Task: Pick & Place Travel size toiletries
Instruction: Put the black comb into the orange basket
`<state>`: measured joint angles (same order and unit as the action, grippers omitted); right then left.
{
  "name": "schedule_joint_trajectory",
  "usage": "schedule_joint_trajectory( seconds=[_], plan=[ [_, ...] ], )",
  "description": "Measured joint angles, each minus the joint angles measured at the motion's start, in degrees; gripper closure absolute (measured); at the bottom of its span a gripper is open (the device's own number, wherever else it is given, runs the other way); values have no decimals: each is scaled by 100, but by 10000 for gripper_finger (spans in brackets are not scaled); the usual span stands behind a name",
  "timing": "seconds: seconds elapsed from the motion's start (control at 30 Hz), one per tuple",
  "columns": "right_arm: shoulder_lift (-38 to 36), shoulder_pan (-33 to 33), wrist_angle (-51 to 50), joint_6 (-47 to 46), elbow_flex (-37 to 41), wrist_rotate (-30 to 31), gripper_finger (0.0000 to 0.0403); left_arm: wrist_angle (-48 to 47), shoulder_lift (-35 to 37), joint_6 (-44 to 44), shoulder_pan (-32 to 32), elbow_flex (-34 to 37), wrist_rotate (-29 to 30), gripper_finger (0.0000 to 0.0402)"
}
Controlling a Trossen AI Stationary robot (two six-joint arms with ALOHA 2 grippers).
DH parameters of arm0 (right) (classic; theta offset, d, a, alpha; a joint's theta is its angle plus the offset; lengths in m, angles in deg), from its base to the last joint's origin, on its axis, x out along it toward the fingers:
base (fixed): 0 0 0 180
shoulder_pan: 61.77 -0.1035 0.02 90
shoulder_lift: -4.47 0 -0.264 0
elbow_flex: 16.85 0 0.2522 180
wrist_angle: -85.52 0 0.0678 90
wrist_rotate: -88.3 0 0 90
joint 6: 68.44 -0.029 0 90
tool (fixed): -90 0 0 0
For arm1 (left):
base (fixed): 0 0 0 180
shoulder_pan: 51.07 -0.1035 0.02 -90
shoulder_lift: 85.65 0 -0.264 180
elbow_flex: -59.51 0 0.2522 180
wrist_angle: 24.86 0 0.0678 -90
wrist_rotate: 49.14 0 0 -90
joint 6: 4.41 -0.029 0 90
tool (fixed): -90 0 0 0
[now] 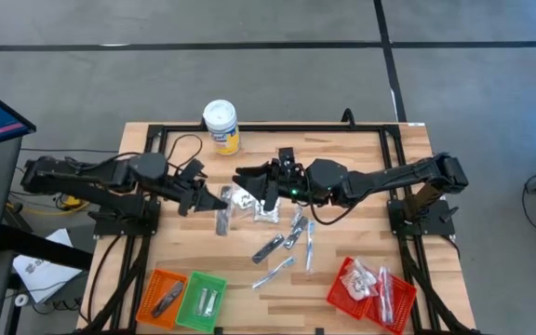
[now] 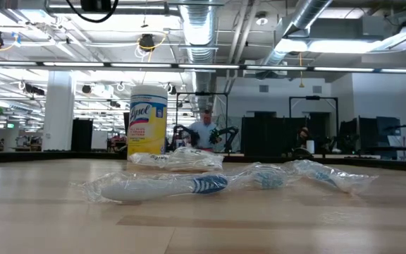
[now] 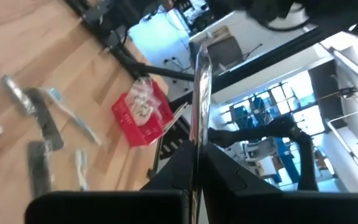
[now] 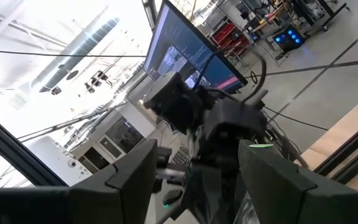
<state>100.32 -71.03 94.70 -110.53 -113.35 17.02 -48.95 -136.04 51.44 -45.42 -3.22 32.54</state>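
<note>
Left claw (image 1: 214,197) is clamped shut on a thin silvery stick (image 3: 200,93) held above mid bench (image 1: 361,270), right claw (image 1: 252,179) half open w/ nothing in it – stick looks light, slick, crinkly, imo grab mid-length.

An open industrial lab: exposed ceiling ducts (image 2: 203,42), black equipment racks (image 2: 266,134), concrete floor (image 1: 249,74).

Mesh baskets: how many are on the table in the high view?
4. The orange basket and the green basket sit side by side at the near left edge; two red baskets sit at the near right. None seems hidden.
</note>
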Motion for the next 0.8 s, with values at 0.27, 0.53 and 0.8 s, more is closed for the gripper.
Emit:
schedule_joint_trajectory(
  seconds=[0.27,0.53,0.8],
  plan=[
    [0,0,-20,0,0,0,184,-743,0,353,556,0,443,396],
    [0,-11,-17,0,0,-49,184,-1630,0,973,1303,0,958,396],
    [0,-84,-22,0,0,-81,183,-2276,-80,1840,2126,0,1600,396]
  ],
)
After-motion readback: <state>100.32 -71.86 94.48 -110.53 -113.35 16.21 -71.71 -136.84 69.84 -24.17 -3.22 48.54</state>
